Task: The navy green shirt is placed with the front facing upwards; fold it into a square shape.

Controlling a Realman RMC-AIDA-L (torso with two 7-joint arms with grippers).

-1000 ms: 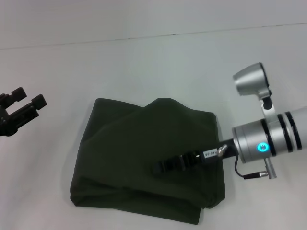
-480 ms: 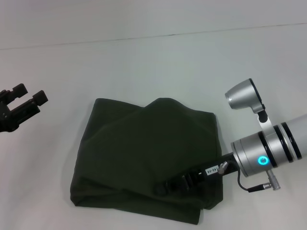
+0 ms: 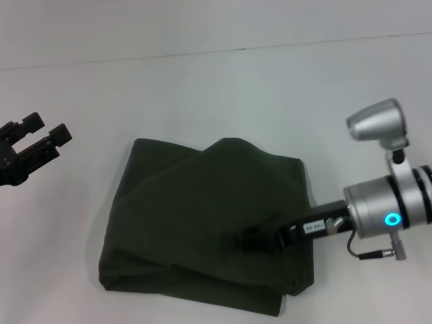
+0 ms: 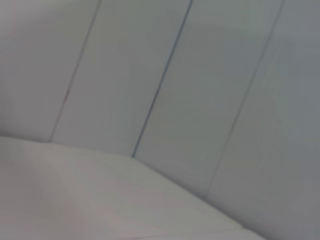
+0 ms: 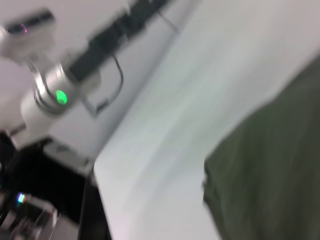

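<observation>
White table point(image 3: 202, 88), one folded navy green shirt point(image 3: 196, 216), two pincers.

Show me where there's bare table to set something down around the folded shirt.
Bare white table runs behind the folded navy green shirt, up to the far edge line. Another free patch lies between the shirt's left edge and the left pincer. The right side is crowded: the right pincer reaches over the shirt there.

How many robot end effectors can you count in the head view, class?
2. The left end effector hangs over the bare table at the left edge; the right end effector lies dark and blurred over the folded navy green shirt.
</observation>
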